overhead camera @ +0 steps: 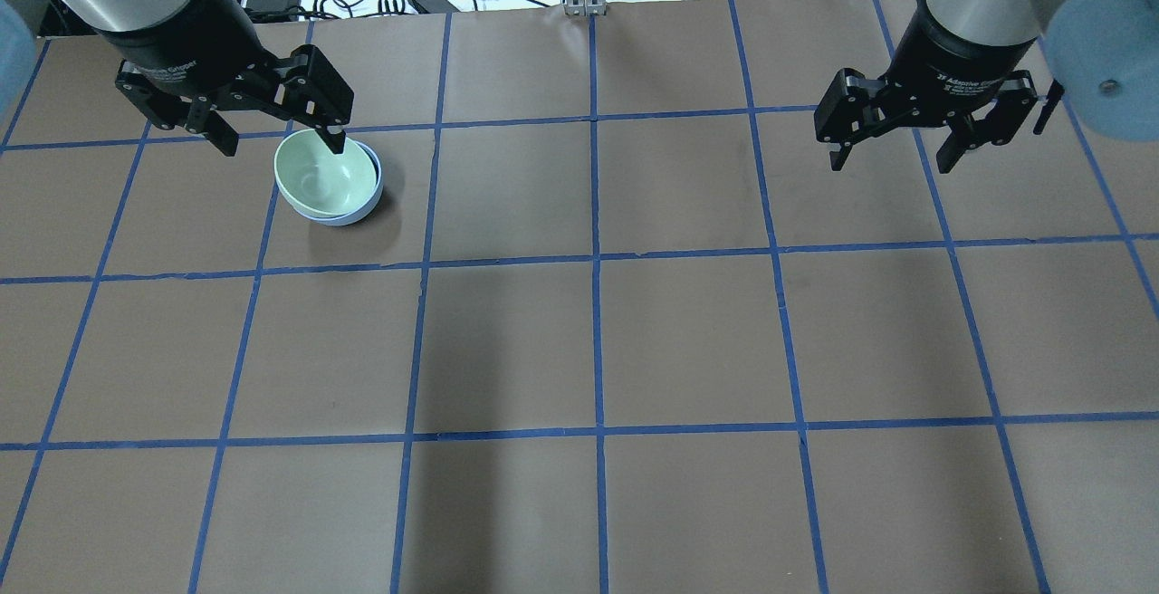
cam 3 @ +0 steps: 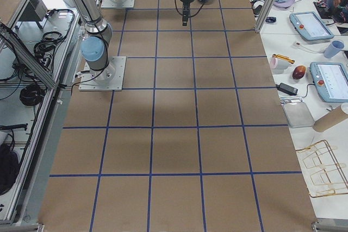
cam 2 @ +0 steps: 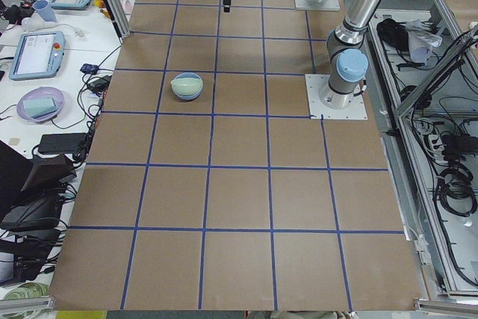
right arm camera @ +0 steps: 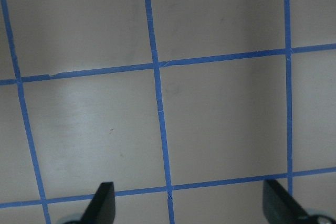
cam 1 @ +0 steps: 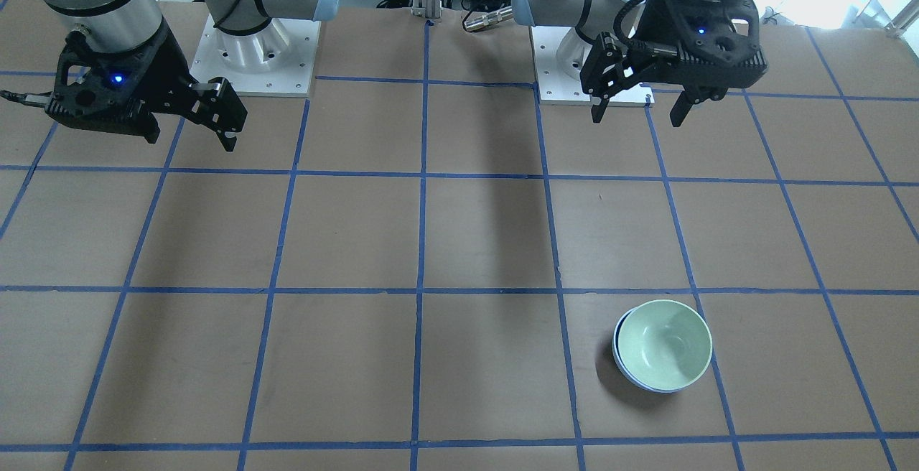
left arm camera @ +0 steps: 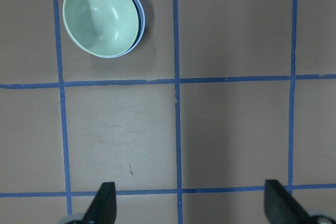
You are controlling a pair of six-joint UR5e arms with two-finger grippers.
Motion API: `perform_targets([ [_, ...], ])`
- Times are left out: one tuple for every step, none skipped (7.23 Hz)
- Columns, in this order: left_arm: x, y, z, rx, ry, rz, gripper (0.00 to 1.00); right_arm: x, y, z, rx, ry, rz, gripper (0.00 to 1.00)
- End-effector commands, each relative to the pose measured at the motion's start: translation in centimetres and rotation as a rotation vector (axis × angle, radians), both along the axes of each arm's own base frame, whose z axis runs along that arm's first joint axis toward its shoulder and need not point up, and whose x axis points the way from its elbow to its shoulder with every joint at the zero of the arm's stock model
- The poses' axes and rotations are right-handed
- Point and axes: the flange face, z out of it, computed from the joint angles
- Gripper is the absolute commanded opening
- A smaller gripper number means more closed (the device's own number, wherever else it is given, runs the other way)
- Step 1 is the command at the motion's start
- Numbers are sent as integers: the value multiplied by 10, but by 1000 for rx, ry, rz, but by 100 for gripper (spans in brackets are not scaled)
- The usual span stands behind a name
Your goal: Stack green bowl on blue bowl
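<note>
We see the green bowl point(cam 1: 666, 344) already sitting inside the blue bowl point(cam 1: 630, 378), the pair resting on the brown table point(cam 1: 344, 234) within one square of the blue tape grid point(cam 1: 420, 241). That square is in the left arm's half, on the side away from the robot's bases. The green bowl is a pale mint, matte and plain, and its hollow is empty, with a few soft highlights in the left wrist view. It is nested slightly off-centre. We therefore get only a thin crescent of periwinkle wall and paler rim peeking out on one side (the lower left in the front-facing view). One edge of the stack sits just beside a tape line.

The left gripper point(cam 1: 637, 113) hangs above the table with its fingers spread wide and nothing between them. In its wrist view the bowls lie well ahead of the fingertips, clear of them. The right gripper point(overhead camera: 892, 162) is likewise spread apart and empty, above bare grid squares on the opposite half, well apart from the bowls.
</note>
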Motion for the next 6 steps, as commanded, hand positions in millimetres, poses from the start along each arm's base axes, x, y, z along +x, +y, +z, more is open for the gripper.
perform_targets([
  [1,0,0,-4,1,-2,100,0,0,0,0,0,0,100],
  [1,0,2,-5,-1,-2,100,0,0,0,0,0,0,100],
  [1,1,3,-10,-1,-3,100,0,0,0,0,0,0,100],
  [0,2,3,-10,-1,-5,100,0,0,0,0,0,0,100],
  [1,3,6,-14,-9,-4,100,0,0,0,0,0,0,100],
  [1,3,6,-16,-13,-4,100,0,0,0,0,0,0,100],
])
